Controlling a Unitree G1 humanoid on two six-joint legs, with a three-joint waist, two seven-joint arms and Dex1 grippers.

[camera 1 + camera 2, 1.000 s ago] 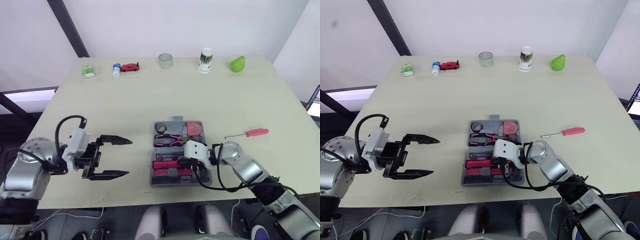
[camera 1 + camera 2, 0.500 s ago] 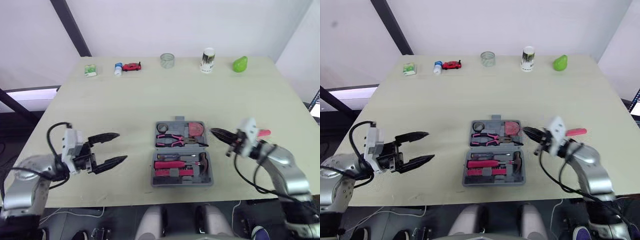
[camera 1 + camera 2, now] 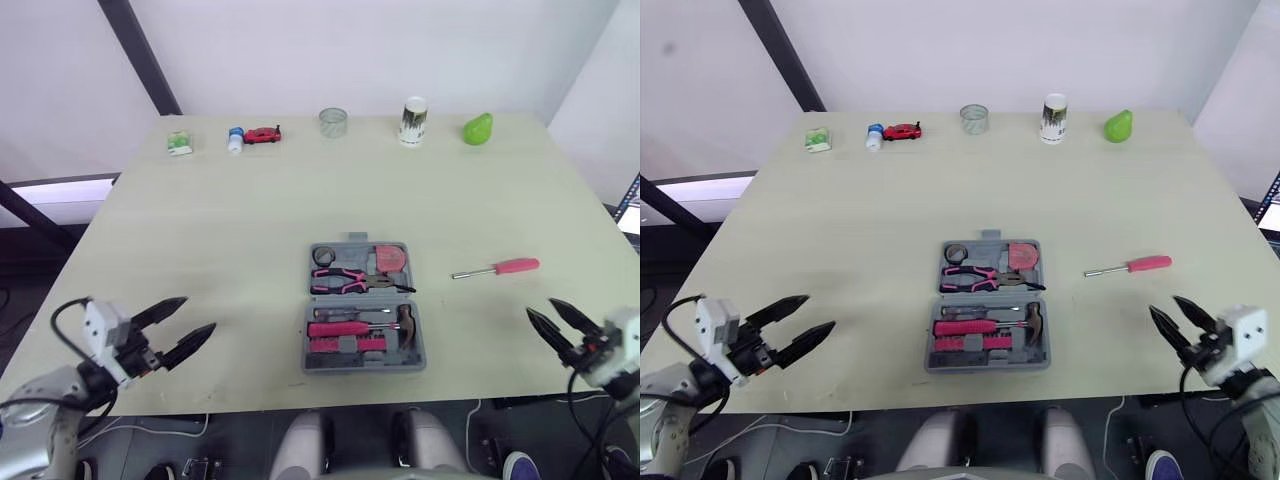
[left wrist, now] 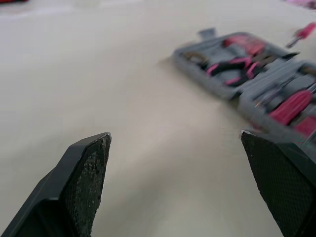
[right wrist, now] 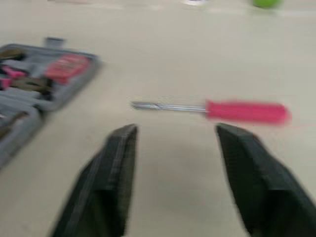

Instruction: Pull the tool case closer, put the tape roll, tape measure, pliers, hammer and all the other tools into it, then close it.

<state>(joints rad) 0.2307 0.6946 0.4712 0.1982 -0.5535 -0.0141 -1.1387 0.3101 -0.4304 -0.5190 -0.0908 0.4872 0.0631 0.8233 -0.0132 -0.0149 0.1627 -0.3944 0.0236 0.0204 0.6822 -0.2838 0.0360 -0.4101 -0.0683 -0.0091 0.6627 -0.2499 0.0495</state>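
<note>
With the left gripper and right gripper both spread and empty, the right should straddle the screwdriver handle crosswise.

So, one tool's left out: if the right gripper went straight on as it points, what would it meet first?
Probably the pink-handled screwdriver, lying across the line of the right gripper just ahead; depth is unclear.

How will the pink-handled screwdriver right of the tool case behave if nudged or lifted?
The screwdriver looks rigid, so it should not flex. Its round handle lies flat on the smooth table, so a sideways nudge would probably roll it. The thick handle likely outweighs the thin shaft; gripped by the shaft, it may tip handle-down.
</note>
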